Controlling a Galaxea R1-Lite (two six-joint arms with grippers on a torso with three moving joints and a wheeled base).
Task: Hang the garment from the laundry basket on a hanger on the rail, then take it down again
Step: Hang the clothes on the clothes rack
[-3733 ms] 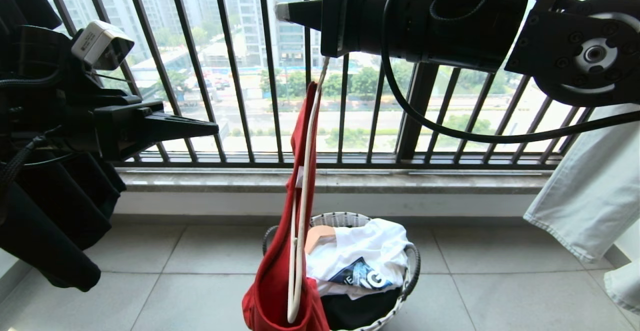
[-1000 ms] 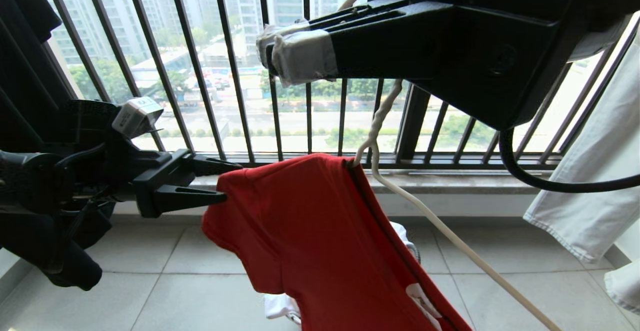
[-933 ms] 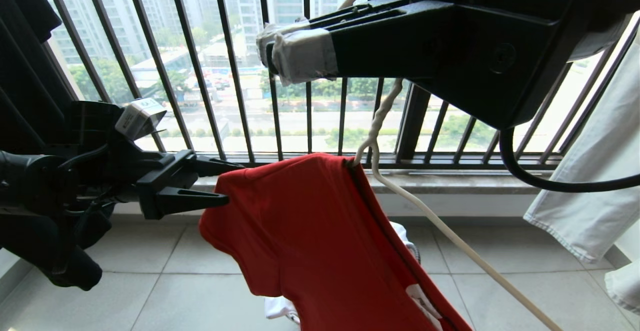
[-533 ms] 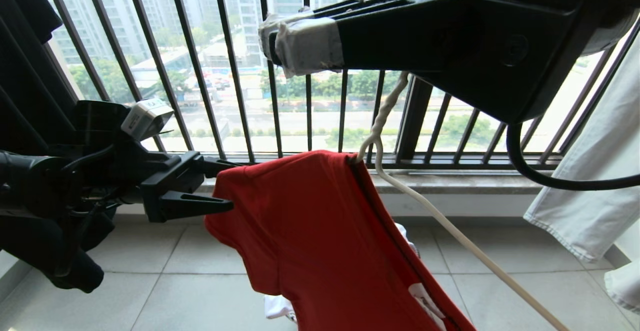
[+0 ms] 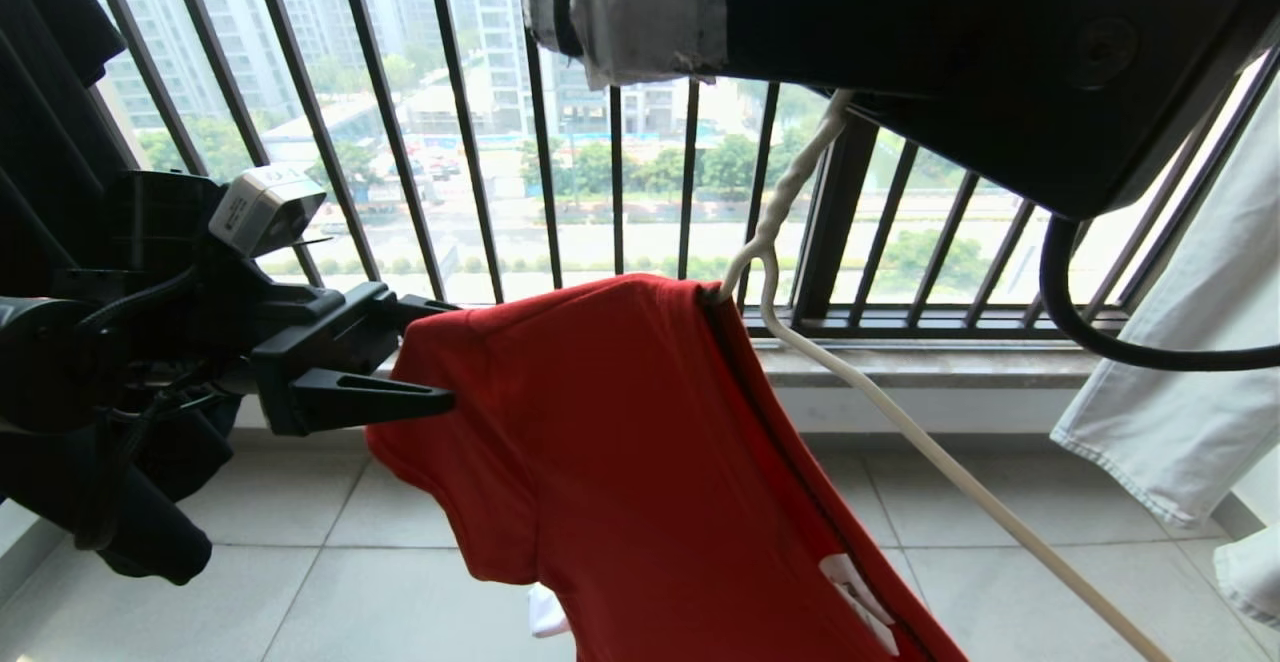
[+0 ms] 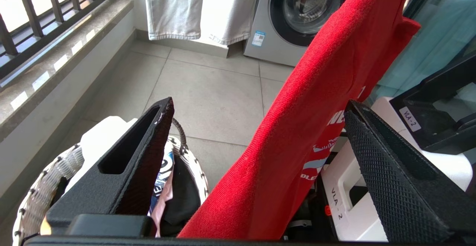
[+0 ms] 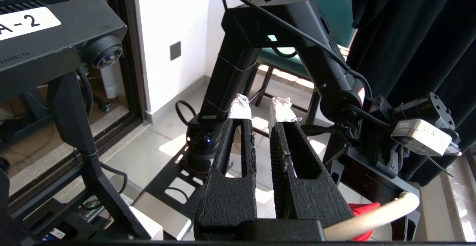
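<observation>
Left claw [image 5: 440,357] now spread astride garment [image 5: 640,462]; right claw [image 7: 262,116] clamps hanger [image 5: 900,432].

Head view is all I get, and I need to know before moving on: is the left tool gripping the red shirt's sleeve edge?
Observer: No. In the left wrist view the left tool is wide open; the red shirt runs between its fingers, unclamped.
Operator: Where's the basket?
Observer: Below that tool: the woven basket, with a white printed garment inside.
Operator: And the right tool?
Observer: Its wrist view shows the right tool nearly closed, nothing between the taped tips; the hanger hook curves past its base.
</observation>
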